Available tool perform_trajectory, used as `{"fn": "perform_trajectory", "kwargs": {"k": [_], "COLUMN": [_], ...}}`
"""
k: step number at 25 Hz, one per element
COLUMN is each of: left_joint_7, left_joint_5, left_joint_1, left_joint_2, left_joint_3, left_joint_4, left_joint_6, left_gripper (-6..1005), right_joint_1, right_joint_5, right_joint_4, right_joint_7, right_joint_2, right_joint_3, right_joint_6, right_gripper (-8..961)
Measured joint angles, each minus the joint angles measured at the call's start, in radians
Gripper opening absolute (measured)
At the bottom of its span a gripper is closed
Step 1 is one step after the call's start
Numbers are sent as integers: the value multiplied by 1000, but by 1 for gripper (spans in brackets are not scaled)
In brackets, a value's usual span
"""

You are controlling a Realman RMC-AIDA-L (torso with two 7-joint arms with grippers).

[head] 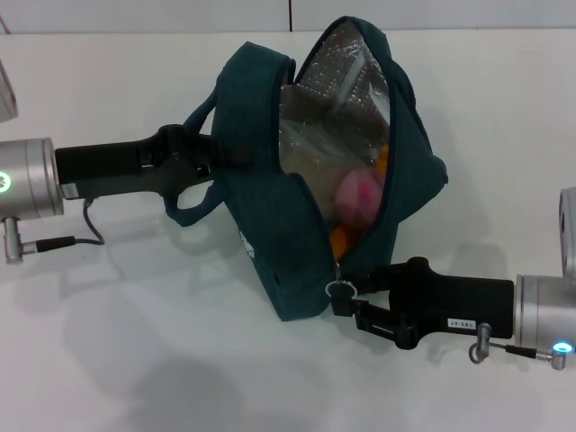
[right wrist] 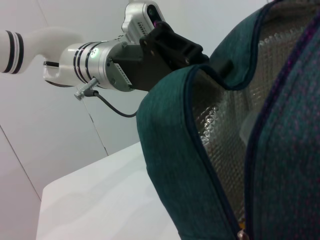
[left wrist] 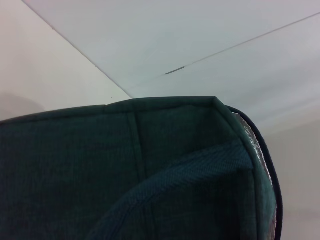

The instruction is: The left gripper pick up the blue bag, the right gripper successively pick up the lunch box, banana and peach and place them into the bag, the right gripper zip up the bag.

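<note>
Zipping is the step in hand, I judge: the blue bag [head: 270,216] stands mid-table, gaping open, with the pink peach [head: 358,195] and orange glimpses of the banana [head: 340,238] inside; the lunch box is not clearly visible. From the left, the left gripper [head: 225,155] is clamped on the bag's far-left wall by the handle, steadying it. At the near right, the right gripper [head: 346,301] is closing on the metal ring pull [head: 339,290] at the zipper's low end. Risks: the ring could slip free, or the pull could drag the bag from the left hold and tip the fruit out.
</note>
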Motion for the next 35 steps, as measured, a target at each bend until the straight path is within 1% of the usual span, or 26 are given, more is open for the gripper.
{"fn": "perform_trajectory", "kwargs": {"k": [12,18,23,28,31,35], "left_joint_7": [0,1,4,15,50,112], "left_joint_5": [0,0,-1,-1,-8,-36], "left_joint_1": [0,0,4,13,18,27], "left_joint_2": [-2,-2,-5,-6,-7,-13], "left_joint_3": [0,0,1,0,-2,-2], "left_joint_4": [0,-2,-2,-2,-2,-3], "left_joint_6": [9,9,9,18,37,49], "left_gripper": [62,62,62,62,63,63], "right_joint_1": [-6,-13,-32,-61,-70,-67], "right_joint_5": [0,16,23,18,17,16], "right_joint_4": [4,4,-4,-3,-5,-4], "right_joint_7": [-19,-19,-20,-49,-63,-65], "right_joint_2": [0,-1,-11,-17,-18,-19], "right_joint_3": [-3,-1,17,83,120,129], "right_joint_6": [-3,-1,-34,-141,-185,-193], "right_gripper": [169,8,7,7,7,6]}}
